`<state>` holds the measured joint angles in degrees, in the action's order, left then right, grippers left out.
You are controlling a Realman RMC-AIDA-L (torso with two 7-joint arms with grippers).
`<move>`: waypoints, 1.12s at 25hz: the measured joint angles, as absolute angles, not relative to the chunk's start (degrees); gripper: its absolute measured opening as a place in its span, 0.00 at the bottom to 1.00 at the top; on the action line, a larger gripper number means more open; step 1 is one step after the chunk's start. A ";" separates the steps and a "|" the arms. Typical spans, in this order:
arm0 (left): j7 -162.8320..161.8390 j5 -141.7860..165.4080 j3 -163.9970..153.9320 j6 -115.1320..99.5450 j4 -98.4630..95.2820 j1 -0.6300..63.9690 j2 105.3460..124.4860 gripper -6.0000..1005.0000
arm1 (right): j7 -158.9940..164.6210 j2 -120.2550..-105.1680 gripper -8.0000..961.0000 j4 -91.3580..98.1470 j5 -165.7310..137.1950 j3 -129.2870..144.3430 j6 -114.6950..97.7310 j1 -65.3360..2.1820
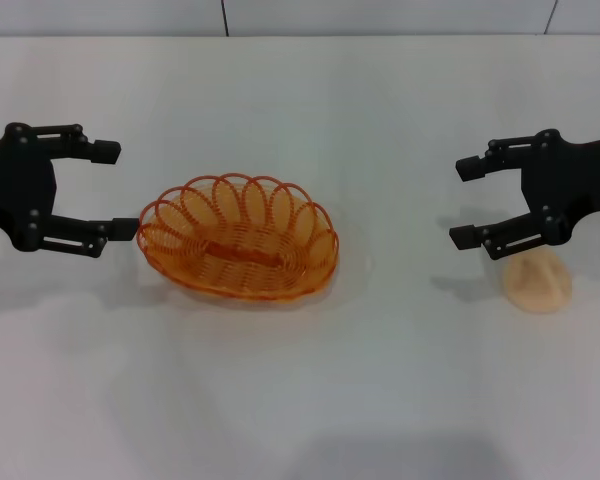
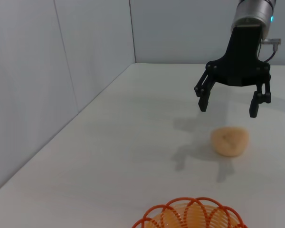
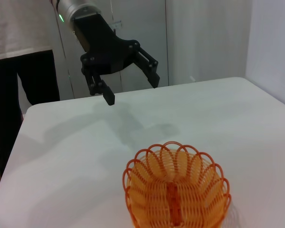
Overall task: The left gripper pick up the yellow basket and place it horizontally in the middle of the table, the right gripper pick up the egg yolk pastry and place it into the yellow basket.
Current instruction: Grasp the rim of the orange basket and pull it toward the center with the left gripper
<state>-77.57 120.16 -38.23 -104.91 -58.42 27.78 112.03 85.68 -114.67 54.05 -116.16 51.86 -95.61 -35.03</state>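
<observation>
The yellow basket (image 1: 240, 238) lies lengthwise across the middle of the white table (image 1: 300, 400), upright and empty; it also shows in the left wrist view (image 2: 190, 216) and the right wrist view (image 3: 176, 187). My left gripper (image 1: 115, 190) is open just left of the basket, its lower fingertip close to the rim; it also shows in the right wrist view (image 3: 130, 88). The egg yolk pastry (image 1: 540, 280) sits on the table at the right, also in the left wrist view (image 2: 229, 140). My right gripper (image 1: 465, 203) is open and empty, hovering just above and left of the pastry, also in the left wrist view (image 2: 227, 103).
A grey wall (image 2: 61, 71) runs along the table's far edge. A person in dark trousers stands beyond the table on the left arm's side.
</observation>
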 joint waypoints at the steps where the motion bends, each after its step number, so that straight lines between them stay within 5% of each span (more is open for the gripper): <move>1: -77.59 120.16 -38.23 -104.92 -58.40 27.76 112.03 0.87 | 85.68 -114.67 0.89 54.05 -116.16 51.86 -95.59 -34.96; 28: -98.85 124.63 -38.33 -104.86 -66.52 29.51 111.94 0.87 | 85.20 -114.54 0.89 54.67 -116.19 51.56 -95.36 -34.69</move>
